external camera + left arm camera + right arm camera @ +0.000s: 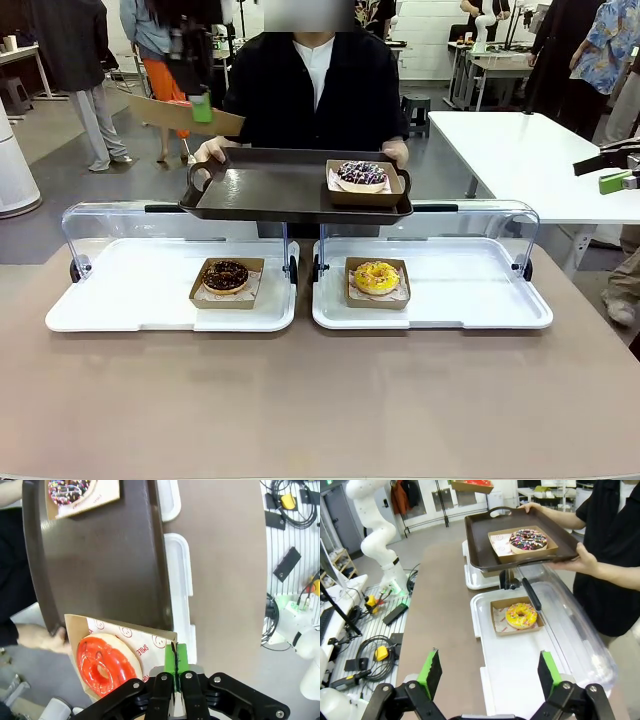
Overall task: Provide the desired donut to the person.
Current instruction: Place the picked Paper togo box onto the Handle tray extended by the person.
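Left wrist view: left pincer (175, 672) clenched on the thin edge of the floppy card tray (145, 642) bearing the red donut (102, 662), apparently just beside the person's brown tray (100, 565); right pincer (489, 672) released.

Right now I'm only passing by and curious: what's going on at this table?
The person holds a dark tray over the table; a sprinkled donut in its box already sits on it. The left gripper is shut on the edge of a box with a red donut, held beside the tray. The right gripper is open, holding nothing. A chocolate donut and a yellow donut remain in the white display trays.
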Robot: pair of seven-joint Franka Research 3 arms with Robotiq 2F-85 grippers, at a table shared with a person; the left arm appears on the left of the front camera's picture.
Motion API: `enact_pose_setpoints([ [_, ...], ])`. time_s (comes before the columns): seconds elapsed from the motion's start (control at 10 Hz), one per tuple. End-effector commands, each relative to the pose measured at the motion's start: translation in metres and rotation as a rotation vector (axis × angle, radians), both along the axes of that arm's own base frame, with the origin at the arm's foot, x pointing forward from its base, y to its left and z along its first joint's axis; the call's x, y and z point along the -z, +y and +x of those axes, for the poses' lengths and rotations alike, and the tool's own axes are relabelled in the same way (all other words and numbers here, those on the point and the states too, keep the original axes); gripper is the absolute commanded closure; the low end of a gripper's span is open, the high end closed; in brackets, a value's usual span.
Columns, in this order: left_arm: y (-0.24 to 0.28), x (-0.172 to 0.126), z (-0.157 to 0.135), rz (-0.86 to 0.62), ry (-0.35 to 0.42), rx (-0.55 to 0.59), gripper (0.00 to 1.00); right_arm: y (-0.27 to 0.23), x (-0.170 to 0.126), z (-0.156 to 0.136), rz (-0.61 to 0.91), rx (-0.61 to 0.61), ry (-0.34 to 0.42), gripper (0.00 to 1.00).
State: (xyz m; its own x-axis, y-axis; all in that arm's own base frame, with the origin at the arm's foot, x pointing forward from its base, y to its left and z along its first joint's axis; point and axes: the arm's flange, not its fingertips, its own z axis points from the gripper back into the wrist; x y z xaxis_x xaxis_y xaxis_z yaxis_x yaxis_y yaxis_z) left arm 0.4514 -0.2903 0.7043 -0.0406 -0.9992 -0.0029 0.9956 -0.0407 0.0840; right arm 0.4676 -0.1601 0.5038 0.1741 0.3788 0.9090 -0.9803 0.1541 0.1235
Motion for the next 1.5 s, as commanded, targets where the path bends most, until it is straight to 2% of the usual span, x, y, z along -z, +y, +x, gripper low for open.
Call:
enact_pose_setpoints([
  [0.0, -0.018, -0.009, 0.026, 0.009, -0.023, -0.018, 0.99, 0.000, -0.001, -0.001, 0.002, 0.001, -0.002, 0.00],
  [0.3, -0.026, 0.014, 0.053, -0.002, -0.032, -0.025, 0.99, 0.000, -0.001, -0.001, 0.002, 0.001, -0.002, 0.00],
  [0.5, -0.029, 0.036, 0.069, -0.041, -0.022, 0.010, 0.99, 0.000, -0.001, -0.001, 0.002, 0.001, -0.002, 0.00],
  [0.9, -0.029, 0.068, 0.089, -0.068, 0.002, 0.010, 0.99, 0.000, -0.001, -0.001, 0.002, 0.001, -0.002, 0.00],
  [1.4, -0.023, 0.091, 0.101, -0.096, 0.043, -0.039, 0.99, 0.000, -0.001, -0.001, 0.002, 0.001, -0.002, 0.00],
])
